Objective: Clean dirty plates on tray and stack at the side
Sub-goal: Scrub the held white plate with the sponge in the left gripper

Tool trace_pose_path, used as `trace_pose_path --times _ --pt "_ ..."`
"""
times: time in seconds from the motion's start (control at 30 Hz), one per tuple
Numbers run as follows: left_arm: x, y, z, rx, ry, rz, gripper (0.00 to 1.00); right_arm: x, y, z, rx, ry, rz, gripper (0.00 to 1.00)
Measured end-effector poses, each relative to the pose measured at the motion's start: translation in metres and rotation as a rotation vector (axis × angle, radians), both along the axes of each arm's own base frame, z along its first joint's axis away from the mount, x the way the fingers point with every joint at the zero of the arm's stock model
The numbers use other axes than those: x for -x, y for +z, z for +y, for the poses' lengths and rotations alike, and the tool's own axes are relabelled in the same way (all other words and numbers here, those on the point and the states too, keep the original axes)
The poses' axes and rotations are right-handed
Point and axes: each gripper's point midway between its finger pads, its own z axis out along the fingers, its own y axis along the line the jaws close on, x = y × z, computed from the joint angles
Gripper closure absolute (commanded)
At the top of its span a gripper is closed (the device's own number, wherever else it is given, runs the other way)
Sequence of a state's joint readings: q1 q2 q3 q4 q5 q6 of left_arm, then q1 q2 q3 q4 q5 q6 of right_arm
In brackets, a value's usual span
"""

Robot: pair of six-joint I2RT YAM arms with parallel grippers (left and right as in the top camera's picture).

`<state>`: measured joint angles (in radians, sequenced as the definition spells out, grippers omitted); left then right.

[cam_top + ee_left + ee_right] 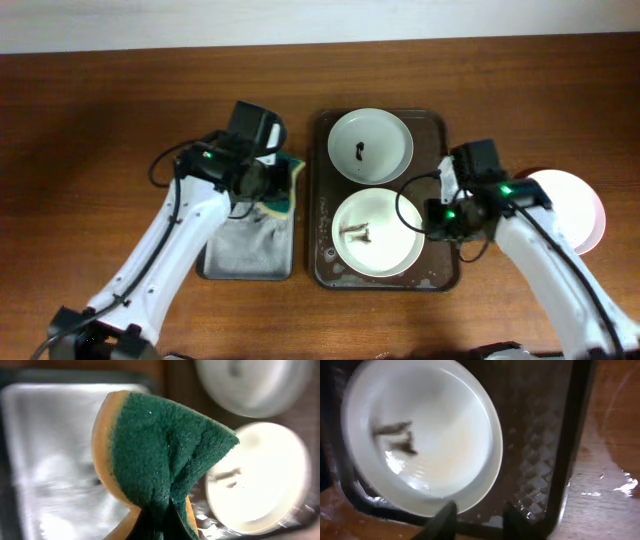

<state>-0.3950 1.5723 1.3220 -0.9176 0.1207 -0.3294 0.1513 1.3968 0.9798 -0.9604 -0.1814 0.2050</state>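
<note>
The dark brown tray (322,200) holds two white plates. The far plate (371,146) has a small dark smear. The near plate (377,232) has dark smears in its left part; it also shows in the right wrist view (425,435) and the left wrist view (260,480). A third white plate (570,205) lies on the table to the right, off the tray. My left gripper (268,180) is shut on a green and yellow sponge (160,460), held above the sponge tray (245,255). My right gripper (477,517) is open, empty, above the tray's right part beside the near plate's rim.
The smaller sponge tray (45,450) with grey suds sits left of the brown tray. Wet patches lie on the wooden table (615,460) right of the brown tray. The table's far edge meets a pale wall.
</note>
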Motion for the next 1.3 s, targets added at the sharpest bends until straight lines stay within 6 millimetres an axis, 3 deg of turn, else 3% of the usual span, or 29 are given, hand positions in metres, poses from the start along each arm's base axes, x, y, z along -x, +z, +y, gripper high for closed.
trace_pose_path --times 0.17,0.27,0.33,0.37,0.67,0.87,0.97,1.07,1.17,1.3 --pt "0.009 -0.006 -0.032 0.064 -0.024 0.043 1.00 -0.007 -0.051 0.003 -0.008 0.015 0.138 0.64" --pt "0.009 -0.010 -0.054 0.096 -0.047 0.037 1.00 -0.015 -0.074 -0.004 -0.029 -0.018 0.177 0.77" --pt "0.012 -0.018 -0.075 0.113 -0.076 0.048 1.00 -0.018 -0.087 -0.008 -0.050 -0.038 0.201 0.91" --pt "0.016 -0.025 -0.084 0.114 -0.088 0.067 1.00 -0.020 -0.088 -0.008 -0.065 -0.046 0.198 0.96" --pt "0.023 -0.088 -0.150 0.175 -0.084 0.169 1.00 -0.024 -0.087 -0.009 -0.084 -0.073 0.193 0.96" --pt "0.051 -0.129 -0.188 0.205 -0.096 0.275 1.00 -0.023 -0.087 -0.009 -0.084 -0.090 0.197 0.96" --pt "0.053 -0.135 -0.190 0.197 -0.088 0.290 1.00 -0.023 -0.087 -0.009 -0.084 -0.093 0.199 0.96" --pt "0.054 -0.140 -0.180 0.127 -0.059 0.292 1.00 -0.023 -0.087 -0.009 -0.082 -0.093 0.201 0.96" --pt "0.054 -0.143 -0.153 -0.047 -0.012 0.257 1.00 -0.023 -0.087 -0.009 -0.082 -0.094 0.202 0.96" --pt "0.041 -0.140 -0.114 -0.265 0.049 0.145 1.00 -0.020 -0.087 -0.007 -0.093 -0.090 0.211 0.96"
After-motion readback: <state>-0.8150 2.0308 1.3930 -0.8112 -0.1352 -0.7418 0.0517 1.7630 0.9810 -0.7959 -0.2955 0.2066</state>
